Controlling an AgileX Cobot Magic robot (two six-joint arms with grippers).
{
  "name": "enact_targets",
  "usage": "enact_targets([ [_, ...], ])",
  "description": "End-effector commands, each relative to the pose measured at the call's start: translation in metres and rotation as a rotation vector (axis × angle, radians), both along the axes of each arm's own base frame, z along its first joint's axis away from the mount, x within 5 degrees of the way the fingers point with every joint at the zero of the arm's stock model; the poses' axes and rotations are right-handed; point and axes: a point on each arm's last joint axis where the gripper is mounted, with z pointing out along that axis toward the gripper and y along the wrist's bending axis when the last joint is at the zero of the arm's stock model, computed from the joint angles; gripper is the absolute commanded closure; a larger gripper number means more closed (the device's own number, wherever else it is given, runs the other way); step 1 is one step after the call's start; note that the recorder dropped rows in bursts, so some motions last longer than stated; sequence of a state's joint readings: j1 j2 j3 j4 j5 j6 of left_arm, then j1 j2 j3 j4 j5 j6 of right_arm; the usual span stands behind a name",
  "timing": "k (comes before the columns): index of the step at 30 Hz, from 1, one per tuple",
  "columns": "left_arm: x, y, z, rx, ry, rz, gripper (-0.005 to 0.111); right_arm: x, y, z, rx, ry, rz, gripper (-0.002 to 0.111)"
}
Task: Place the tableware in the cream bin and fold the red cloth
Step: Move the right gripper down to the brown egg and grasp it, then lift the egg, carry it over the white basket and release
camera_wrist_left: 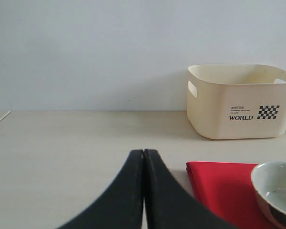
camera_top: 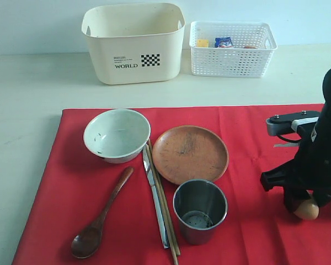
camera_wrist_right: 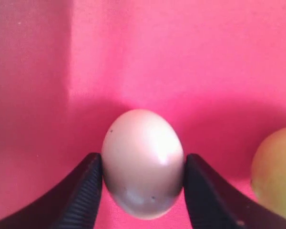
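On the red cloth (camera_top: 60, 182) lie the pale green-white bowl (camera_top: 117, 134), brown plate (camera_top: 190, 153), steel cup (camera_top: 199, 211), dark wooden spoon (camera_top: 99, 221), silver knife (camera_top: 154, 201) and wooden chopsticks (camera_top: 166, 215). The cream bin (camera_top: 133, 44) stands behind the cloth, off it. My right gripper (camera_wrist_right: 143, 167) is down on the cloth's right side, its fingers pressed on both sides of a toy egg (camera_wrist_right: 143, 162). My left gripper (camera_wrist_left: 144, 153) is shut and empty, high over bare table left of the cloth (camera_wrist_left: 219, 186), and does not show in the exterior view.
A white lattice basket (camera_top: 231, 48) with toy foods stands right of the cream bin. A yellowish round toy (camera_wrist_right: 276, 171) lies beside the egg. The right arm (camera_top: 314, 160) hides the cloth's right edge. Pale table (camera_top: 22, 110) surrounds the cloth.
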State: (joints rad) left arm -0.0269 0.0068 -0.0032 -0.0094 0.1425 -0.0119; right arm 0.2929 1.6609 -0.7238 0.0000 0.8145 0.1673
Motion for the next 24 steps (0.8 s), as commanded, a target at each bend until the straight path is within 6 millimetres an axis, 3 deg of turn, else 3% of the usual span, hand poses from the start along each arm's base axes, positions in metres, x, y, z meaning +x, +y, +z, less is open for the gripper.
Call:
enact_targets([
  [1, 0.0, 0.0, -0.001, -0.015, -0.005, 0.001, 0.106, 0.002, 0.002, 0.001, 0.004, -0.01, 0.015, 0.086],
  [7, 0.0, 0.0, -0.001, -0.015, -0.005, 0.001, 0.106, 0.004, 0.006, 0.004, 0.038, -0.008, -0.018, 0.1],
  [10, 0.0, 0.0, -0.001, -0.015, -0.005, 0.001, 0.106, 0.01, 0.01, 0.016, 0.07, -0.039, -0.012, 0.108],
  [24, 0.0, 0.0, -0.001, -0.015, -0.005, 0.001, 0.106, 0.054, 0.022, 0.117, 0.184, -0.444, 0.028, 0.108],
])
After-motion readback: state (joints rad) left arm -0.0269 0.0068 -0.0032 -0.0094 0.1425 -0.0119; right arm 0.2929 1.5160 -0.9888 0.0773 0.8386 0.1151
